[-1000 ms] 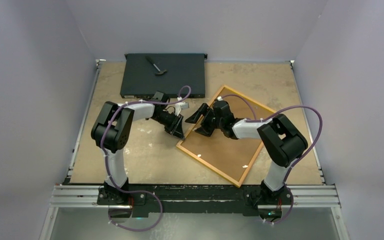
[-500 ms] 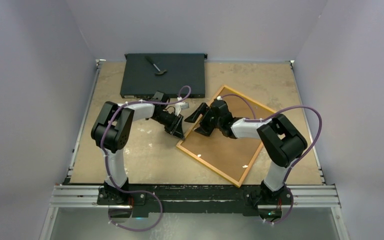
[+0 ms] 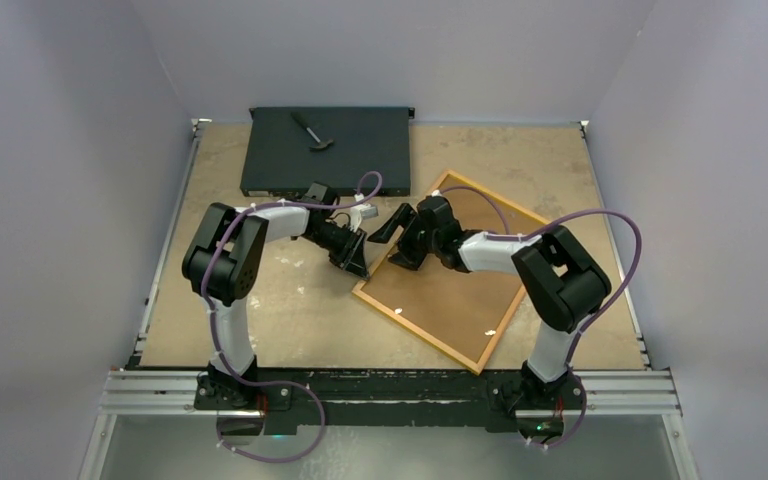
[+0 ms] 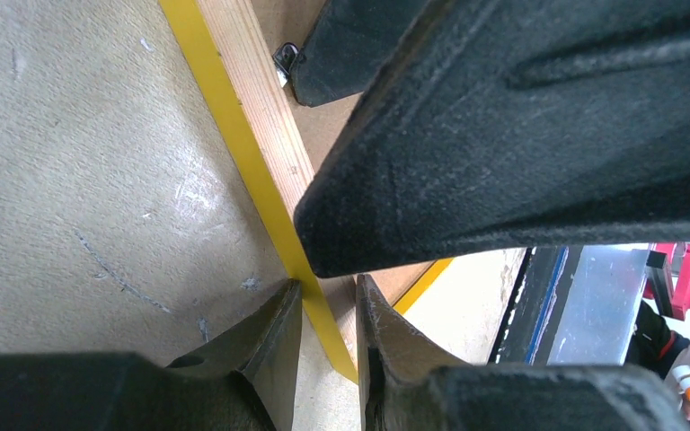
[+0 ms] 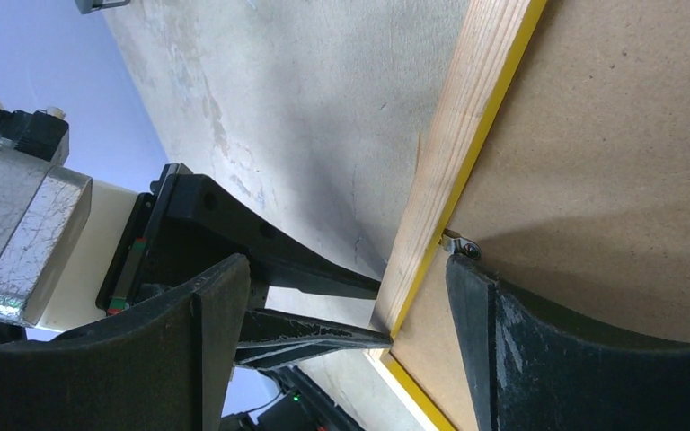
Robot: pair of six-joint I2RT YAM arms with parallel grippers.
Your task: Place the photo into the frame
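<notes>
One frame (image 4: 234, 121) edge between left gripper (image 4: 328, 287) fingers (image 4: 265, 346) (seemingly clamped).

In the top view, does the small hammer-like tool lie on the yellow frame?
No, the hammer-like tool lies on the flat black box at the far edge, apart from the frame.

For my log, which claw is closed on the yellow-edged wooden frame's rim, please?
The left claw; its fingers hug the frame, whereas the right claw gapes.
</notes>
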